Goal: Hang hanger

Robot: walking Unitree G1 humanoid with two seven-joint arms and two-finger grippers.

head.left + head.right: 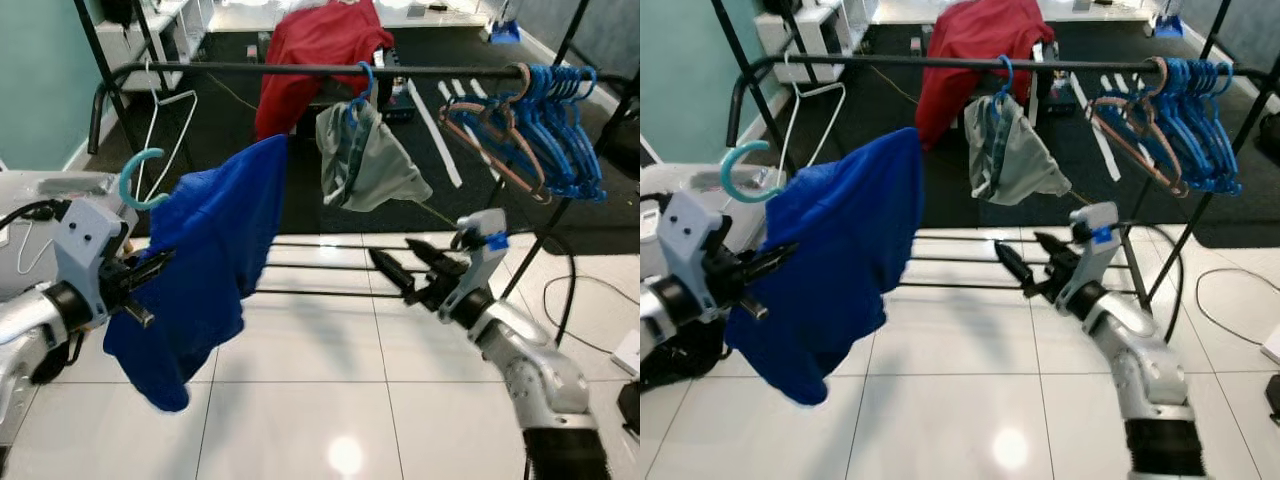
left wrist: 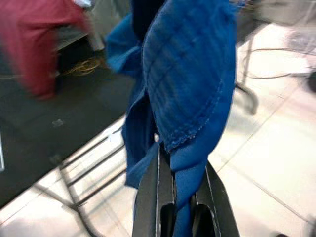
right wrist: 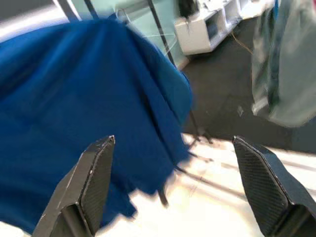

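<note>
A blue garment [image 1: 215,260] hangs on a teal hanger whose hook [image 1: 140,182] points up, off the rail. My left gripper [image 1: 158,262] is shut on that garment's edge at the left; in the left wrist view its fingers [image 2: 153,197] pinch the blue cloth [image 2: 187,89]. The black clothes rail [image 1: 300,69] runs across above and beyond it. My right gripper [image 1: 405,265] stands open to the right of the garment, below the rail, holding nothing. In the right wrist view its fingertips [image 3: 101,153] are spread wide and face the blue garment [image 3: 84,113].
On the rail hang a grey-green garment [image 1: 365,160] on a blue hanger, a white wire hanger [image 1: 165,110] and a bunch of several blue hangers [image 1: 560,130]. The rack's lower bars [image 1: 320,268] cross the white tile floor.
</note>
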